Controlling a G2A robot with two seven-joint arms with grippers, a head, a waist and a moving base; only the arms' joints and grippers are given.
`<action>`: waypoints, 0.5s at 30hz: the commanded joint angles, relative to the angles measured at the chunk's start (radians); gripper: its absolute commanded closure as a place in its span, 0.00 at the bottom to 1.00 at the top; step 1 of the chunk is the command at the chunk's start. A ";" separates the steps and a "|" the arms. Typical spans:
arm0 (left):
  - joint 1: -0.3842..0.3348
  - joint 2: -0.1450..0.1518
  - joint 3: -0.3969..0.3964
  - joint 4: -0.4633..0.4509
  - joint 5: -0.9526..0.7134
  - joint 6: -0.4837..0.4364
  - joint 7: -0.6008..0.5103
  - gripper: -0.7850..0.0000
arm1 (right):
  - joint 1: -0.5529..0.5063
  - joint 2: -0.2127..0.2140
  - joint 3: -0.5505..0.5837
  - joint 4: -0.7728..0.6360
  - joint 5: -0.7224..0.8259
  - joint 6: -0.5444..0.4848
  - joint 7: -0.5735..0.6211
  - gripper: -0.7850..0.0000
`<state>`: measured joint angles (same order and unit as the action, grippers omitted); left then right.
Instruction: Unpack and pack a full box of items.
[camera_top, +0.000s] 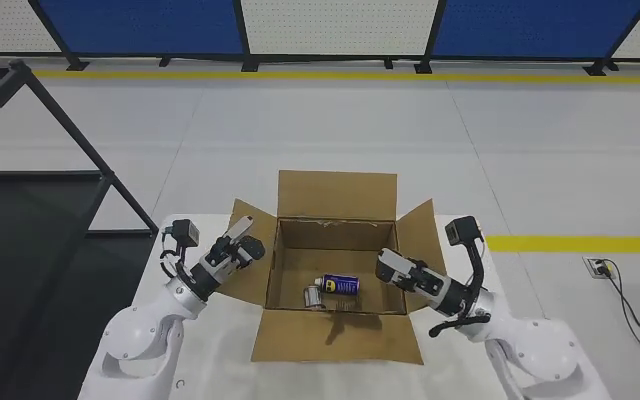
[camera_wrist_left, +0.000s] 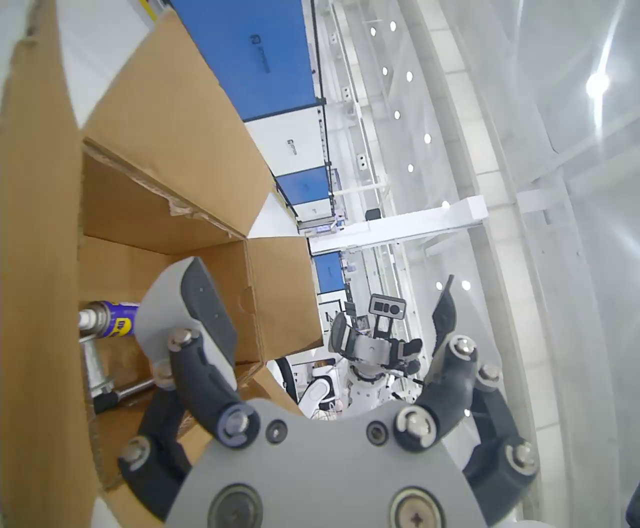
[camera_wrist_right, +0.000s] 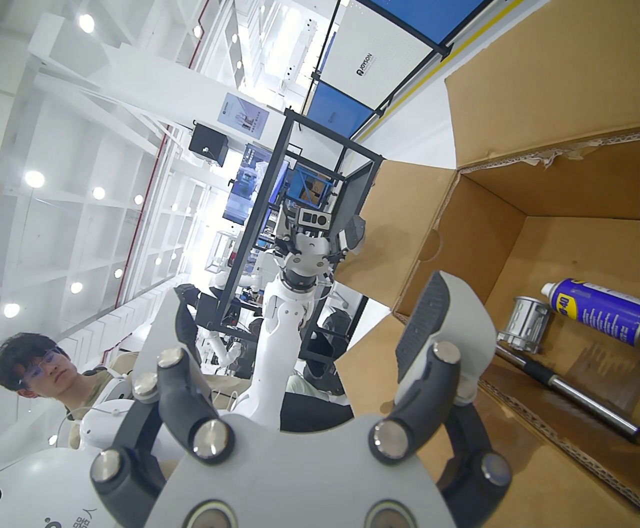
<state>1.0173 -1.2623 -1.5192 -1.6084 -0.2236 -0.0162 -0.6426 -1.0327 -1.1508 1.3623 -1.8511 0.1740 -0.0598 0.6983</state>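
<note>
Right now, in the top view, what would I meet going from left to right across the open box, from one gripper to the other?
The left gripper → silver metal cylinder → blue spray can → right gripper.

Left arm angles inward, elbow low, left gripper raised with jaws spread wide and empty. Right arm mirrors it, right gripper jaws just as wide, empty too. They face each other, well apart.
</note>
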 joint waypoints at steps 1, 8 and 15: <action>0.001 0.000 0.007 0.017 0.004 0.010 0.022 0.00 | 0.000 0.000 0.000 0.000 0.000 0.000 0.000 0.00; -0.023 -0.002 0.026 0.095 -0.023 0.008 0.068 0.00 | -0.002 0.000 -0.017 -0.018 -0.018 -0.005 0.009 0.00; -0.022 0.001 0.018 0.132 -0.042 0.008 0.084 0.00 | 0.080 -0.003 -0.081 -0.029 -0.097 0.052 0.044 0.00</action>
<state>0.9924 -1.2616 -1.4989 -1.4794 -0.2613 -0.0046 -0.5591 -0.9680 -1.1530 1.2922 -1.8799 0.0894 -0.0190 0.7315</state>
